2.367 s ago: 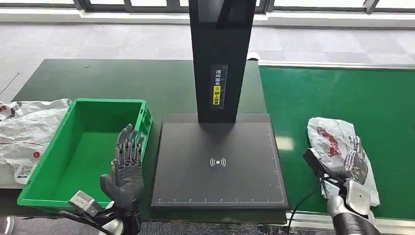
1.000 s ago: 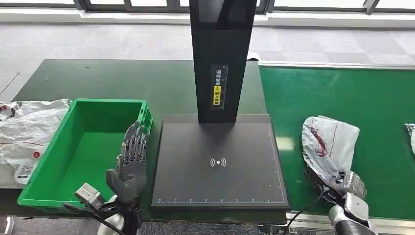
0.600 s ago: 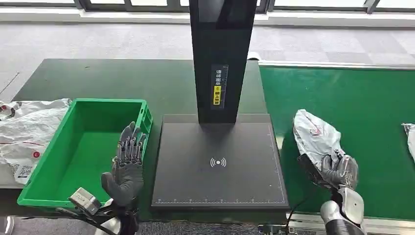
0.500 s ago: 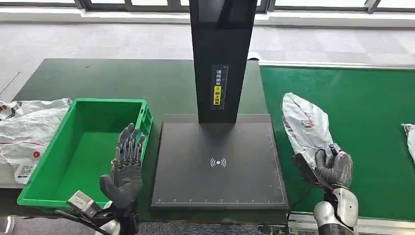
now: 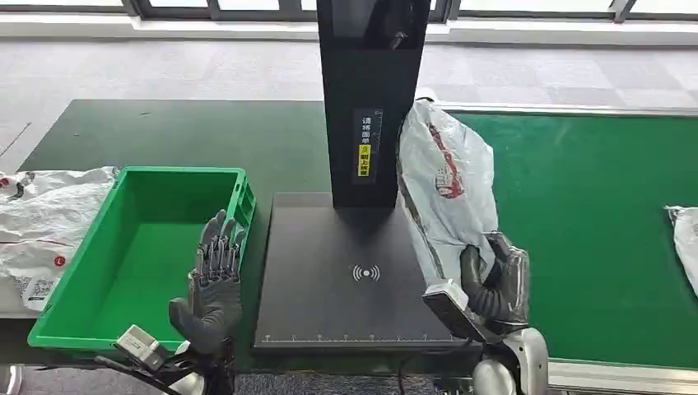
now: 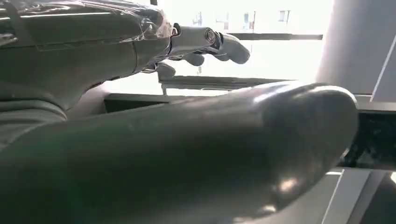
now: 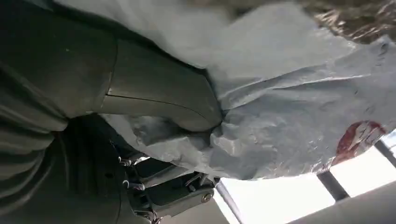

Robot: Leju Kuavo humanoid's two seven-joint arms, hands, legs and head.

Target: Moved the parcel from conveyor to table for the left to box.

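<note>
My right hand (image 5: 494,284) grips the lower end of a white plastic parcel (image 5: 444,185) with red print and holds it up on end over the right side of the black scanner plate (image 5: 346,280). In the right wrist view the thumb (image 7: 159,100) presses into the crumpled parcel (image 7: 299,107). My left hand (image 5: 216,280) hovers open, fingers straight and apart, at the green box's (image 5: 66,313) near right corner, holding nothing. The left wrist view shows its thumb (image 6: 196,154) close up.
A black scanner post (image 5: 372,99) rises behind the plate, close to the raised parcel. The green conveyor (image 5: 593,206) runs on the right, with another white parcel (image 5: 685,247) at its right edge. White parcels (image 5: 41,222) lie left of the box.
My right hand closed on the parcel on the conveyor, lifted it on end and carried it left over the scanner plate. Another parcel came in at the right edge. The left hand stayed put.
</note>
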